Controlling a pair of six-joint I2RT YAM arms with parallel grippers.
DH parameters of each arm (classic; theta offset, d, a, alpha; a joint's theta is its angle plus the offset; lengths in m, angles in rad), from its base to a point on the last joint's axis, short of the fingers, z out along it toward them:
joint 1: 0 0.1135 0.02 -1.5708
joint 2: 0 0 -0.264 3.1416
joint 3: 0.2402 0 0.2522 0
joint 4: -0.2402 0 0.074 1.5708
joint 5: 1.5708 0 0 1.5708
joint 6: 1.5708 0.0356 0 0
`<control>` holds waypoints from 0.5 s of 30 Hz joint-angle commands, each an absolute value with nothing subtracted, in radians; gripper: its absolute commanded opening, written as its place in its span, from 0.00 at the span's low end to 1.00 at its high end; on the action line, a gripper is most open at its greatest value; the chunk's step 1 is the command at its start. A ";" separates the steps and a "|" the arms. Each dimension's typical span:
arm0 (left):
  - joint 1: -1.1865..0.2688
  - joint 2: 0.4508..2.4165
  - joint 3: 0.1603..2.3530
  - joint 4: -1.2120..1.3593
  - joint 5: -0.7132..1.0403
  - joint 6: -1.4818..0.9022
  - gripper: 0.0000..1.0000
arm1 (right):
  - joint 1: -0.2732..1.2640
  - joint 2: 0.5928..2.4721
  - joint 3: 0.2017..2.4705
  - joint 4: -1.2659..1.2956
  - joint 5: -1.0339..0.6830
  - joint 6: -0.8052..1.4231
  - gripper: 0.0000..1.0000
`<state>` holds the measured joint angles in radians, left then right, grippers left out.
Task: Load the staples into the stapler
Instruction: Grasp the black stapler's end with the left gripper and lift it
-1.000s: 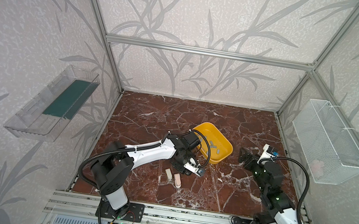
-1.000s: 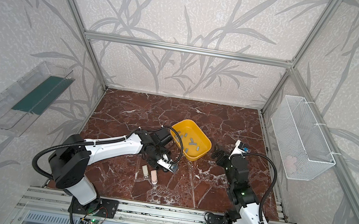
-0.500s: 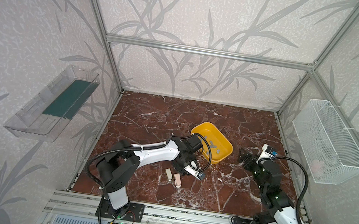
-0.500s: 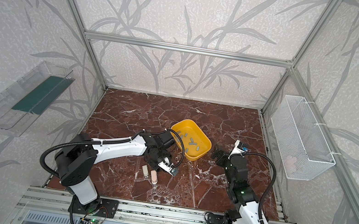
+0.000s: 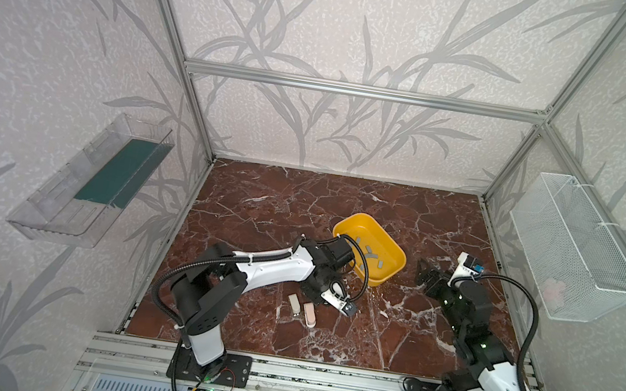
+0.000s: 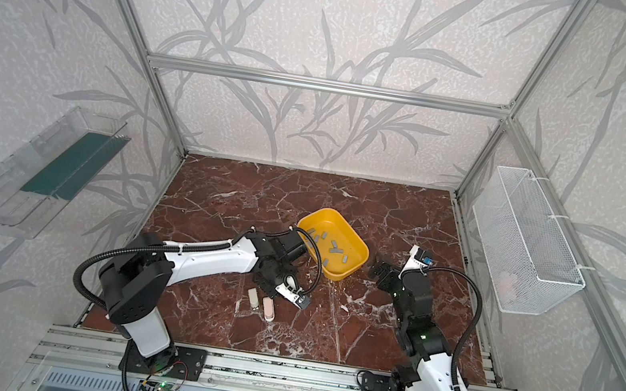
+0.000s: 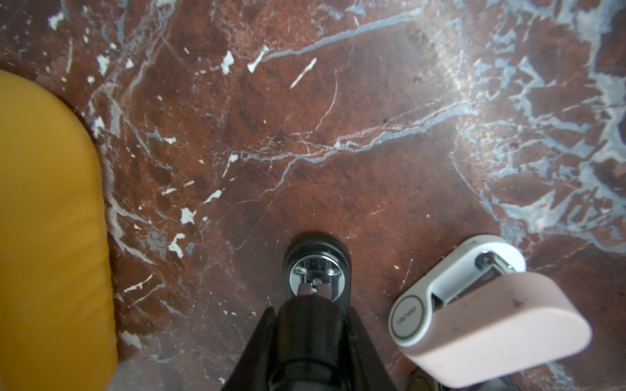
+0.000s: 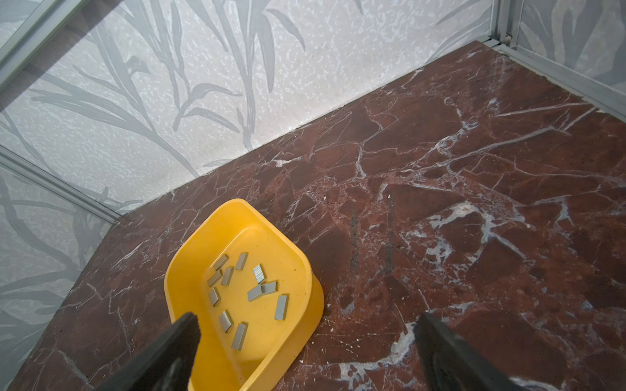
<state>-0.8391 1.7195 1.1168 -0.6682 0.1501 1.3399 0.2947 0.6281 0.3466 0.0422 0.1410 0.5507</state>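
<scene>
- Clear wall shelf [image 5: 95, 181]: mounted on the left wall, at 9 o'clock of the table [image 5: 280, 208]. It holds a dark green sheet.
- Left gripper [image 7: 313, 311]: low over the table, at about 7 o'clock of the yellow tray [image 5: 362, 223]. In the wrist view its fingers are drawn in on a small dark round piece [image 7: 316, 270] with a shiny metal face. What that piece is cannot be told.
- Grey stapler [image 5: 293, 304]: lies flat on the table at 7 o'clock of the tray, clear of the gripper.
- Pink stapler [image 5: 309, 314]: lies just beside the grey one, at its 3 o'clock. In the left wrist view its pink lid stands off the white base, with a metal part showing between. It is near the dark piece and not touching it.
- Staples [image 8: 250, 291]: all seen lie loose on the floor of the yellow tray, which stands just right of table centre. None is seen in either stapler.
- Right gripper [image 8: 308, 318]: jaws spread wide, nothing between them. It hangs at 3 o'clock of the tray and points toward it.
- Wire basket [image 5: 572, 252]: hangs on the right wall, at 3 o'clock of the table.
</scene>
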 commanded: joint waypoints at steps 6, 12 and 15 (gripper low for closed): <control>-0.840 1.723 1.129 -0.645 0.116 1.335 0.00 | 0.299 0.586 0.337 0.062 0.187 0.577 0.99; -0.826 1.611 1.151 -0.574 0.108 1.262 0.00 | 0.299 0.551 0.297 0.095 0.238 0.613 0.99; -0.824 1.547 1.127 -0.440 0.033 1.223 0.00 | 0.299 0.549 0.286 0.127 0.202 0.617 0.99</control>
